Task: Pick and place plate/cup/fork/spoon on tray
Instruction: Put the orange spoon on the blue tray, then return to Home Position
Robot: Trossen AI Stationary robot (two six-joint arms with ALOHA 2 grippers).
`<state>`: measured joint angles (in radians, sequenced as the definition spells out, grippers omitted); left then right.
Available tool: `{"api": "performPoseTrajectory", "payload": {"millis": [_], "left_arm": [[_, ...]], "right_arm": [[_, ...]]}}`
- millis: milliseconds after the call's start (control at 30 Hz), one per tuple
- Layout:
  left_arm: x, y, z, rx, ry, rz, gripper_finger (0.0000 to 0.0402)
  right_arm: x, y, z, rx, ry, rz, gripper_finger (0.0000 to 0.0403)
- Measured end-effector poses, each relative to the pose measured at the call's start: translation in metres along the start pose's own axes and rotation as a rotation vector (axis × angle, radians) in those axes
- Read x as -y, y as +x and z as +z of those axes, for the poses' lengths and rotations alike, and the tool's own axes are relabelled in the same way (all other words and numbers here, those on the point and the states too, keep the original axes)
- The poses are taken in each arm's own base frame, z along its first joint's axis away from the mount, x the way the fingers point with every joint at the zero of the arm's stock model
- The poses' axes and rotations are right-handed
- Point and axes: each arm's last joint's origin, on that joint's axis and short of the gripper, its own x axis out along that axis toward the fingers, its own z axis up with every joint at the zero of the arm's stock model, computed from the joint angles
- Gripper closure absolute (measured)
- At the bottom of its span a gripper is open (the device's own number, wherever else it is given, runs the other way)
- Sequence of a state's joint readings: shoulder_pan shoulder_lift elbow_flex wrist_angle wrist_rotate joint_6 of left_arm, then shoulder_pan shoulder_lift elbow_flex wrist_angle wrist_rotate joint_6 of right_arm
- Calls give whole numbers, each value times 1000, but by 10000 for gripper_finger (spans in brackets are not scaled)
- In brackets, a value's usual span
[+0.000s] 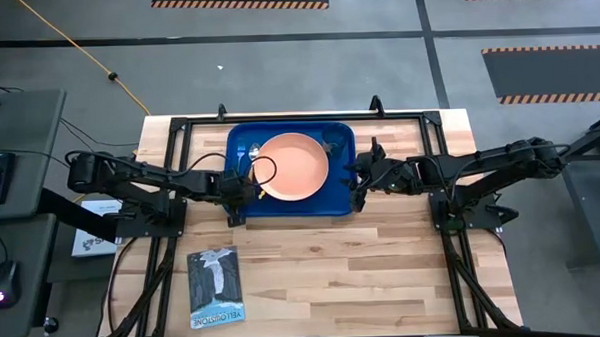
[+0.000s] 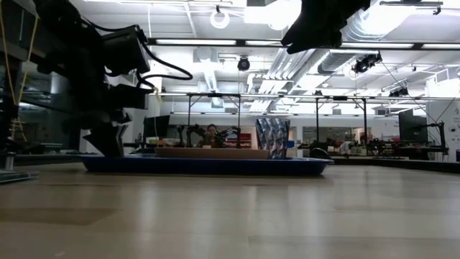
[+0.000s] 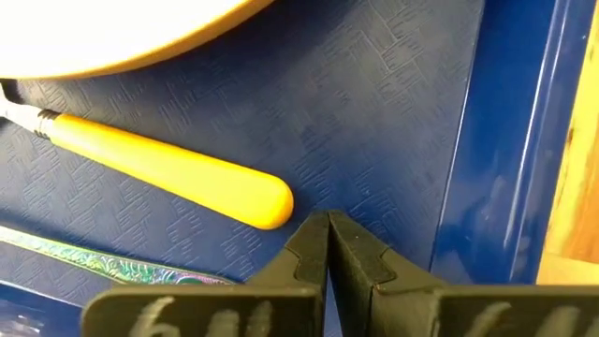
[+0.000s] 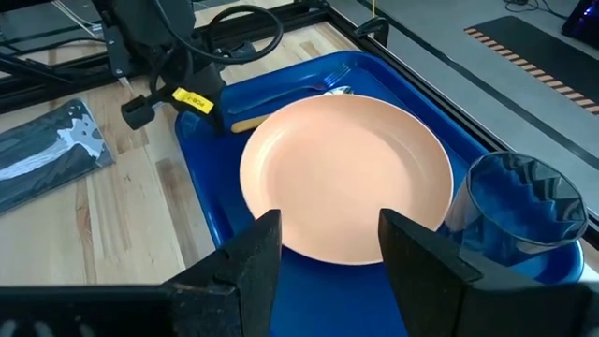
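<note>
One camera looks straight down on the whole bench (image 1: 363, 266). Another sits at bench height, facing level across it. The left wrist camera is close behind its end effector (image 3: 328, 245), just above the tray (image 3: 402, 103). The right wrist camera looks past its end effector (image 4: 328, 245) from farther back, sharing that tray.

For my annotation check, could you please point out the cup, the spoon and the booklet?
cup (image 4: 520, 213): right wrist view, its see-through side wall.
spoon (image 3: 178, 178): left wrist view, middle of its yellow-orange handle.
booklet (image 1: 215, 288): high view, centre of its cover.

Closed fingers (image 3: 328, 245) just beside spoon (image 3: 168, 173) handle on tray (image 3: 393, 112).
</note>
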<state>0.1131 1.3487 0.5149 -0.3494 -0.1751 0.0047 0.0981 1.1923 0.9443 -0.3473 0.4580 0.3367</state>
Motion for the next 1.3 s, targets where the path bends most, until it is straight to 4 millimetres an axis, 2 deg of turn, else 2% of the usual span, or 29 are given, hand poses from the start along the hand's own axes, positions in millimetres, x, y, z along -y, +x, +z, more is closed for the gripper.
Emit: {"api": "performPoseTrajectory", "payload": {"millis": [967,1033,1167,1300], "left_arm": [[-2,-4,9,67,-7,61,401],[-3,-14,18,93,-16,62,401],[-6,-46,42,221,-17,56,401],[-9,-92,56,509,-9,56,401]], "right_arm": [[0,0,-1,-6,1,-2,230],[0,0,-1,-6,0,-2,230],[0,0,-1,-4,1,-8,230],[1,0,-1,-2,1,-13,230]]}}
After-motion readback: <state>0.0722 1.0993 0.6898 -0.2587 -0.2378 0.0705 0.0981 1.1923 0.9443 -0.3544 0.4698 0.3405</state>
